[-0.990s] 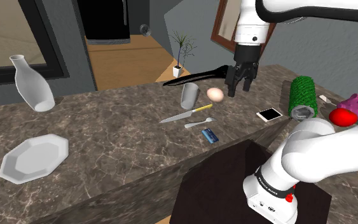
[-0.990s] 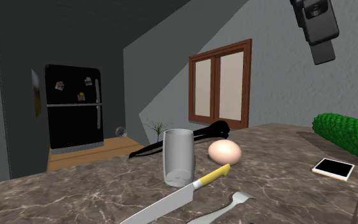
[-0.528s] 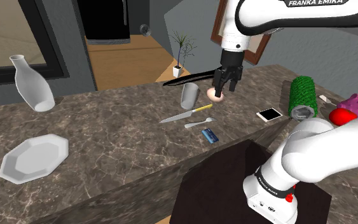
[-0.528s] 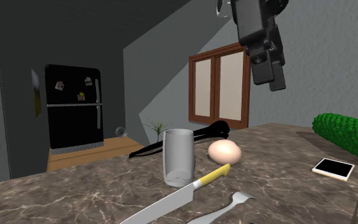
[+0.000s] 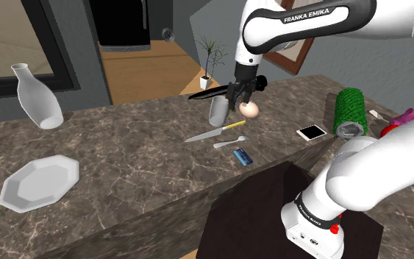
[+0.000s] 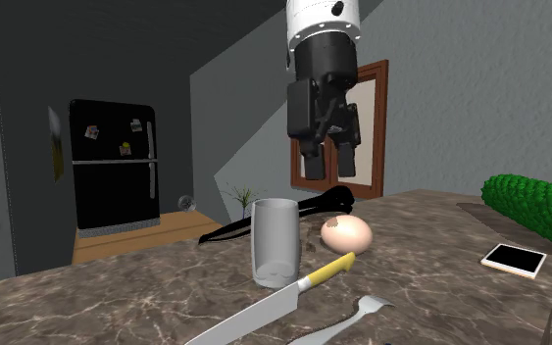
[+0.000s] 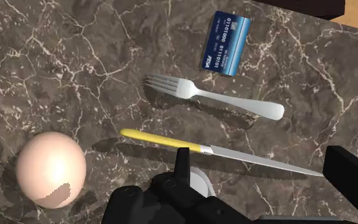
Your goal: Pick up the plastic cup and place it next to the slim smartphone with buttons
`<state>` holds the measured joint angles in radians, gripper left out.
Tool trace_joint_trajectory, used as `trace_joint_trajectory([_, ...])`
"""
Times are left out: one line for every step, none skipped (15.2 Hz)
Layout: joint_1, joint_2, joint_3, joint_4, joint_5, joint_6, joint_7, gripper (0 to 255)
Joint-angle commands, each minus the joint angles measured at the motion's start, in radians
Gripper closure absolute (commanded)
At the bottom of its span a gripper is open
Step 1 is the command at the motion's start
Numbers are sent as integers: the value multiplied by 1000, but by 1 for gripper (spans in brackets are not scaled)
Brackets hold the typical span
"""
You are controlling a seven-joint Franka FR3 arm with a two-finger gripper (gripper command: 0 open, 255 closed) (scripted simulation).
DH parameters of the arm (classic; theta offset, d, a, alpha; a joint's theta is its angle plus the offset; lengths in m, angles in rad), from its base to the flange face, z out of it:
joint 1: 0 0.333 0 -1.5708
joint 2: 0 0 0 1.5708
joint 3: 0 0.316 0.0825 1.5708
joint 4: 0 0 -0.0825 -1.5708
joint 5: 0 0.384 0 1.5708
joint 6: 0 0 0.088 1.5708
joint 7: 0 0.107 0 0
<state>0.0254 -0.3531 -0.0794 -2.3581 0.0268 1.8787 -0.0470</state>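
Shoulder view: arm reaches over the dark marble worktop [image 5: 124, 147]; tool [image 5: 240, 99] hangs just above the grey cup [image 5: 218, 110] and the egg [image 5: 250, 109], touching neither; the second exterior view shows clear air under the fingertips; I read the jaws as wide apart, nothing between them; the wrist view shows the two black fingers [image 7: 182, 167] standing well apart over the worktop.

Cup stands upright on the worktop, egg just beside it on the shoulder view's right; black long-handled utensil [image 5: 212, 92] lies behind both; yellow-handled knife [image 5: 214, 132] lies in front of the cup, fork [image 5: 231, 141] just beside the knife, blue card [image 5: 241, 156] near the fork, closer to the stand.

Phone [image 5: 312, 132], black face with a white edge, lies flat well apart from the cup, toward the shoulder view's right; green bristly roll [image 5: 350, 110] lies on its side just beside the phone; buttons too small for me to tell.

White bottle [image 5: 36, 97] stands upright far to the shoulder view's left; white angular plate [image 5: 40, 182] lies nearer the front edge below it.
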Motion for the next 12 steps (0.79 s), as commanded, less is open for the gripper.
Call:
trace_joint_trajectory([3, 69, -6, 39, 1, 51, -23, 0])
trace_joint_trajectory([4, 103, -8, 57, 2, 77, -34, 0])
trace_joint_trajectory([5, 137, -11, 76, 3, 101, -46, 0])
trace_joint_trajectory([6, 171, -13, 96, 5, 125, -57, 0])
trace_joint_trajectory([7, 205, -15, 118, 8, 147, -68, 0])
trace_joint_trajectory([7, 239, -17, 140, 11, 168, -80, 0])
trace_joint_trajectory([8, 273, -18, 164, 14, 187, -91, 0])
trace_joint_trajectory([8, 308, -19, 190, 18, 206, -102, 0])
trace_joint_trajectory([8, 326, -20, 204, 20, 215, -108, 0])
trace_joint_trajectory([8, 331, -19, 196, 21, 228, -109, 0])
trace_joint_trajectory([8, 337, -19, 188, 22, 242, -110, 0])
trace_joint_trajectory([8, 342, -19, 180, 23, 255, -110, 0])
